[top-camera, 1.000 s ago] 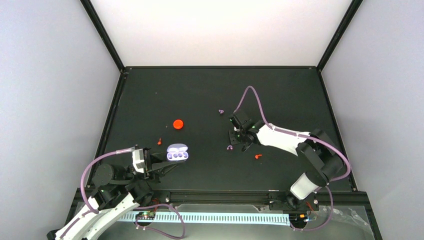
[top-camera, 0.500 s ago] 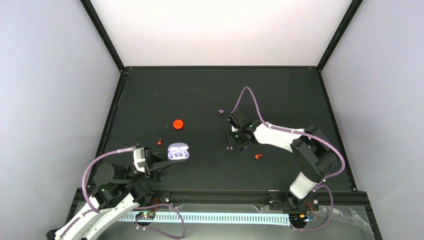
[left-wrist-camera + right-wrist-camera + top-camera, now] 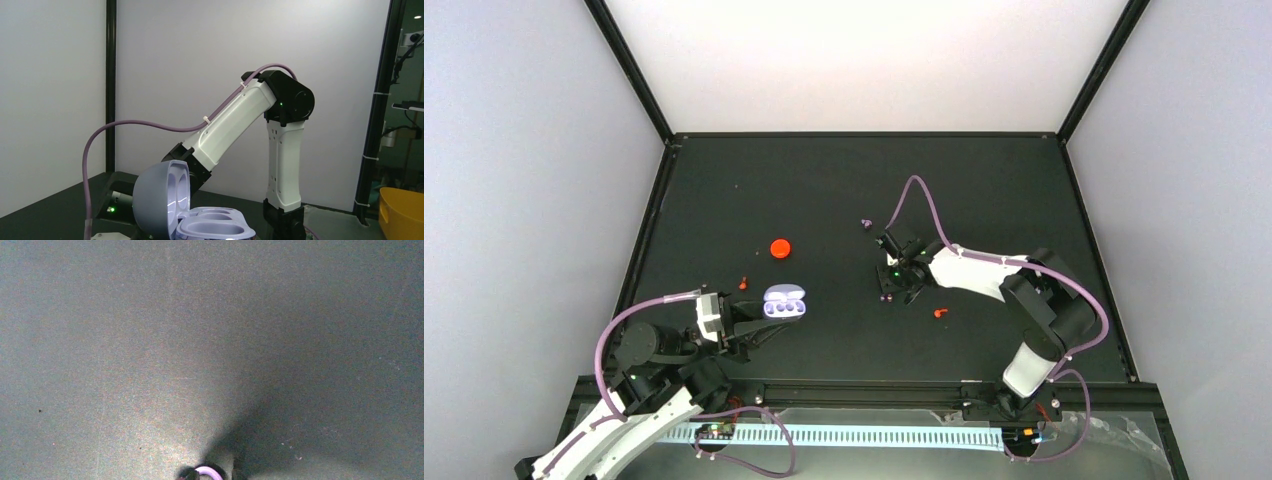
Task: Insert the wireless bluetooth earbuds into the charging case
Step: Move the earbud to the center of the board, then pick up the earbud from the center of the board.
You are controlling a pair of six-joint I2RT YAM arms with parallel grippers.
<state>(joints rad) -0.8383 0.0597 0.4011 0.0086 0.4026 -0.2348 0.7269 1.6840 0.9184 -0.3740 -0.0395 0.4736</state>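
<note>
The charging case (image 3: 783, 302) is a pale lavender oval with its lid standing open, at the near left of the black mat. My left gripper (image 3: 767, 318) is shut on its near end. The left wrist view shows the case (image 3: 200, 220) close up with both wells bare; my own fingers are out of that frame. One purple earbud (image 3: 885, 297) lies on the mat right at the tip of my right gripper (image 3: 892, 289), whose jaws I cannot make out. This earbud (image 3: 209, 472) peeks in at the bottom edge of the right wrist view. A second earbud (image 3: 865, 224) lies farther back.
A round red cap (image 3: 780, 247) sits behind the case. Small red bits lie on the mat, one (image 3: 743, 284) left of the case and one (image 3: 940, 313) near the right gripper. A black frame rims the mat (image 3: 844, 180).
My right gripper has shifted a little left and lowered onto the nearer earbud. The left gripper has nudged the open case slightly right and away.
</note>
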